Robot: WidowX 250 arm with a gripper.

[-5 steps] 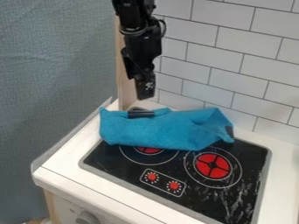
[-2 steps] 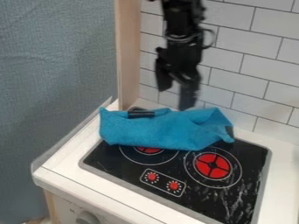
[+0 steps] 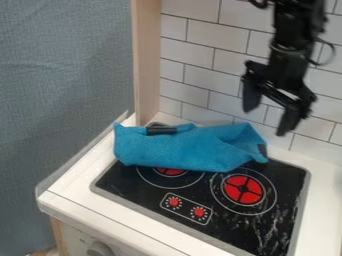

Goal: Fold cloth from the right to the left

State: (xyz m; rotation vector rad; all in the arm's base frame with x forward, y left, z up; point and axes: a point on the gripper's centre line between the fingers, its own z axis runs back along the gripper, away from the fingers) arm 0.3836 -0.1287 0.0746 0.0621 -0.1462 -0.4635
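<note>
The stovetop [image 3: 230,230] supports the cloth [image 3: 170,152], which lies bunched across its rear part and covers part of the rear-left burner. The gripper [image 3: 269,119] is above the cloth's right end and apart from it, fingers spread wide and empty; for the fold, align it with the right edge, lower it until the fingers straddle the fabric, and close without pressing on the stovetop. At the dark patch [image 3: 262,149], secure all layers, lift slightly, then carry the edge leftward and low to limit bunching.

the gripper [image 3: 269,119] is moving right.
it is now hanging above the cloth's [image 3: 175,149] right end, its fingers showing wide apart.
</note>
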